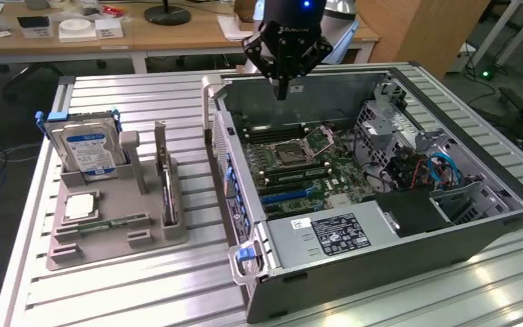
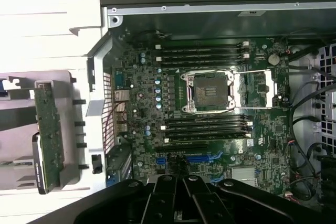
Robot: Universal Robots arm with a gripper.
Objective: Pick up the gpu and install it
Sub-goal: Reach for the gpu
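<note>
Gripper [image 1: 282, 93] hangs above the open computer case [image 1: 380, 252], over the far end of the motherboard [image 1: 298, 163]. Its fingers are pressed together and hold nothing.

- Directly below the gripper are the memory slots and the bare CPU socket [image 2: 207, 90]. In the wrist view the blue expansion slots [image 2: 202, 158] sit close to the fingertips.
- The gpu [image 1: 167, 194] is not under the gripper. It stands on edge in a slot of the grey holder [image 1: 144, 238] on the worktop [image 1: 134, 95]. That puts it outside the case, past the case wall, lower than the gripper and well apart from it, toward the exterior view's left.
- In the wrist view the gpu [image 2: 50, 135] shows as a long green board, upright in the holder.
- The hard drive [image 1: 84, 146], with its blue-white label, stands in the same holder, farther from the gripper than the gpu.

Step in hand, as I judge it: the very start of the pick. The card is untouched and sits fully in its slot, so nothing is installed.

What a grasp calls for, in my judgement:
- The fingers must spread before any contact.
- The gripper must cross the case wall without clipping it.
- The fingers should line up across the card's thin top edge, clear of the holder's posts.
- The lift should be straight up, since a tilted pull could bind the card in the slot.
</note>
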